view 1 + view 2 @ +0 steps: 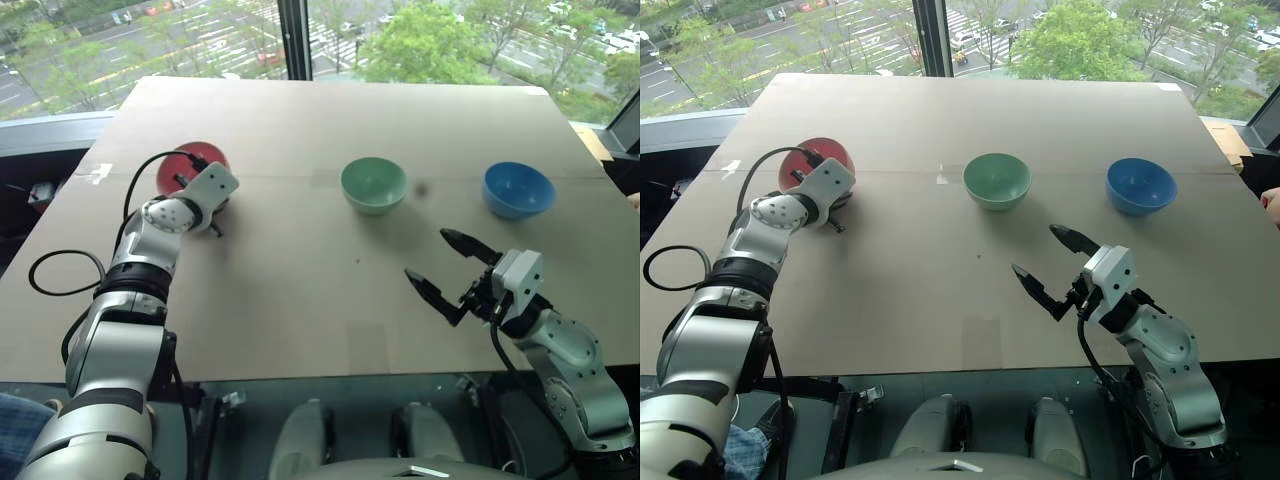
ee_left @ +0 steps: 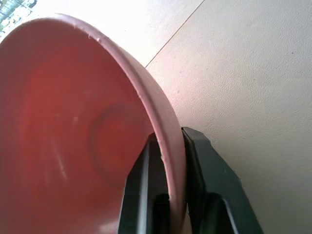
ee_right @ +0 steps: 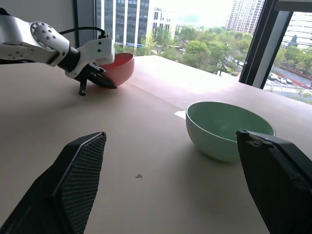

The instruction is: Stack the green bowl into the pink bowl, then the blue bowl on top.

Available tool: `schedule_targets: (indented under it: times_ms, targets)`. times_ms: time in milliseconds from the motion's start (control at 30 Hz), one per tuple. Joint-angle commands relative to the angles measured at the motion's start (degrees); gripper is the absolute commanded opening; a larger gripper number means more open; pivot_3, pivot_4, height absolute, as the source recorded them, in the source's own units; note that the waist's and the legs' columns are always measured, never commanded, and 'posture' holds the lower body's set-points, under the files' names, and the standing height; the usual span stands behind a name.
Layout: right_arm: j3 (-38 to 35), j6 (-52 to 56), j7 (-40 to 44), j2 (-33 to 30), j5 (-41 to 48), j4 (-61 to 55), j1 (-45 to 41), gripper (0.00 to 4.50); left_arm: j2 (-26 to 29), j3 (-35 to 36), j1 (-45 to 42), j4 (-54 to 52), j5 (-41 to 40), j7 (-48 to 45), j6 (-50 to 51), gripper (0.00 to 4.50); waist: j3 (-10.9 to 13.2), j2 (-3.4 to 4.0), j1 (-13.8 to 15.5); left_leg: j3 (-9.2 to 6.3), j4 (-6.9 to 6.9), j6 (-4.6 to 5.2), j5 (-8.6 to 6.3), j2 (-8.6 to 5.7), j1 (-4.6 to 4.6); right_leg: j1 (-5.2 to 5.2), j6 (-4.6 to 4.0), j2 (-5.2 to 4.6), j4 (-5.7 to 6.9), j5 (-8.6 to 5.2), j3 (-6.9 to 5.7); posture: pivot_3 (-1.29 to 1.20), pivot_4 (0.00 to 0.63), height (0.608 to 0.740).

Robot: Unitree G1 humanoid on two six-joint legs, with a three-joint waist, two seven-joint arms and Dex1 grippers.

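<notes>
Nothing is stacked yet: the three bowls stand apart in a row across the far half of the tabletop (image 1: 300, 320), the pink bowl (image 1: 178, 166) at the left, the green bowl (image 1: 373, 185) in the middle and the blue bowl (image 1: 518, 189) at the right. The left end effector (image 2: 168, 195) is pinching the pink bowl's near rim, one finger inside and one outside the wall, as its wrist view shows; the bowl looks tipped a little, though whether it has left the surface cannot be told. The right end effector (image 1: 440, 265) hovers with its fingers spread wide, near the front edge and short of the green bowl, holding nothing. Both stacking steps are left: pink into green, then blue on top. The surface between the bowls is bare apart from a small dark speck, so nothing seems to block a carry. A black cable (image 1: 60, 270) loops by the left arm, and a window lies beyond.
</notes>
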Motion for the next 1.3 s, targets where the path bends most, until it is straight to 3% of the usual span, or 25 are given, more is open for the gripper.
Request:
schedule_targets:
  times_ms: [33, 167, 333, 433, 500, 567, 733, 933, 967, 1033, 1067, 1300]
  targets:
    - [-2.1, -1.5, 0.5, -0.5, 1.4, -1.5, 0.6, 4.50, 0.3, -0.6, -1.8, 1.0, 0.7, -1.1, -1.8, 0.08, 0.0, 0.00, 0.1, 0.00, 0.00, 0.00, 0.00, 0.00, 0.00, 0.00, 0.00, 0.00, 0.00, 0.00, 0.00, 0.00, 0.150, 0.740]
    - [-3.3, -1.6, 1.5, -1.2, 2.3, -1.0, 0.5, 4.50, -1.0, -1.6, -0.8, -0.7, 0.4, -4.1, -2.9, 0.08, 0.0, 0.00, 0.1, 0.01, 0.03, 0.00, 0.00, 0.00, 0.00, 0.01, 0.01, -0.01, 0.01, 0.00, 0.00, 0.00, 0.150, 0.740]
    - [-4.7, -1.9, 2.5, -2.1, 2.6, 0.1, 0.3, 4.50, -4.1, -3.9, 3.0, -10.2, -2.3, -15.0, -4.8, 0.08, 0.0, 0.02, 0.7, 0.00, 0.10, 0.00, 0.00, 0.03, 0.02, 0.08, 0.00, -0.05, 0.04, 0.00, -0.02, 0.00, 0.150, 0.740]
    - [-5.3, -2.1, 2.7, -2.3, 2.4, 0.7, 0.1, 4.50, -5.6, -8.3, 9.2, -27.4, -8.7, -30.0, -5.3, 0.08, 0.0, 0.05, 0.6, -0.01, 0.16, 0.01, -0.01, 0.01, 0.03, 0.10, 0.00, -0.05, 0.06, 0.01, 0.01, 0.00, 0.150, 0.740]
    - [-5.4, -2.5, 2.8, -2.2, 2.0, 1.3, 0.2, 4.50, -1.5, -14.5, 14.6, -39.8, -11.0, -42.7, -8.7, 0.08, 0.0, 0.10, 0.5, -0.01, 0.15, 0.02, -0.01, 0.11, 0.02, 0.10, -0.01, -0.08, 0.05, 0.00, 0.04, 0.00, 0.150, 0.740]
    - [-5.2, -2.8, 2.7, -2.0, 1.6, 1.6, 0.2, 4.50, 1.1, -17.6, 17.8, -47.2, -12.5, -49.3, -8.9, 0.08, -0.1, 0.13, 0.3, 0.01, 0.15, 0.02, -0.02, 0.12, 0.03, 0.10, -0.01, -0.10, 0.02, 0.00, 0.08, 0.00, 0.150, 0.740]
    - [-4.9, -3.1, 2.1, -1.5, 1.1, 1.4, 0.4, 4.50, -1.0, -19.3, 18.4, -52.2, -12.3, -49.9, -6.4, 0.08, -0.2, 0.36, 0.4, 0.00, 0.15, 0.04, -0.02, 0.06, 0.37, 0.42, -0.02, -0.01, 0.02, -0.01, 0.09, 0.00, 0.150, 0.740]
    - [-5.1, -3.5, 1.6, -1.3, 0.6, 1.4, 0.2, 4.50, -3.6, -19.5, 15.6, -44.6, -6.9, -46.1, -11.4, 0.08, -0.2, 0.34, 0.4, -0.01, 0.15, 0.34, -0.19, 0.10, 0.84, 0.90, -0.21, -0.02, -0.01, -0.14, 0.16, 0.00, 0.150, 0.740]
    - [-5.2, -3.5, 1.5, -1.3, 0.5, 1.5, 0.2, 4.50, -4.2, -19.1, 15.2, -42.6, -6.0, -44.2, -12.4, 0.90, -0.2, 0.35, 0.4, -0.02, 0.16, 0.34, -0.19, 0.10, 0.83, 0.90, -0.16, -0.03, -0.01, -0.11, 0.16, 0.00, 0.150, 0.740]
    - [-5.3, -3.8, 1.4, -1.3, 0.5, 1.7, 0.5, 4.50, -5.6, -18.1, 14.6, -40.0, -5.5, -41.5, -11.9, 1.60, -0.1, 0.30, 0.2, 0.03, 0.16, 0.35, -0.19, 0.06, 0.83, 0.87, -0.09, -0.02, 0.00, -0.07, 0.21, 0.00, 0.150, 0.740]
    - [-5.3, -3.9, 1.4, -1.3, 0.4, 1.8, 0.6, 4.50, -5.9, -17.8, 14.3, -39.2, -5.4, -41.0, -12.1, 1.65, -0.1, 0.28, 0.2, -0.01, 0.15, 0.34, -0.19, 0.09, 0.79, 0.85, -0.01, 0.00, 0.00, -0.02, 0.18, 0.00, 0.150, 0.740]
    - [-5.0, -3.9, 1.7, -1.4, 0.6, 1.8, 0.7, 4.50, -6.7, -14.3, 13.3, -38.9, -7.5, -37.2, -11.1, 4.12, -0.1, 0.32, 0.1, -0.01, 0.14, 0.34, -0.19, 0.13, 0.81, 0.85, -0.01, -0.01, -0.01, -0.02, 0.17, 0.00, 0.150, 0.740]
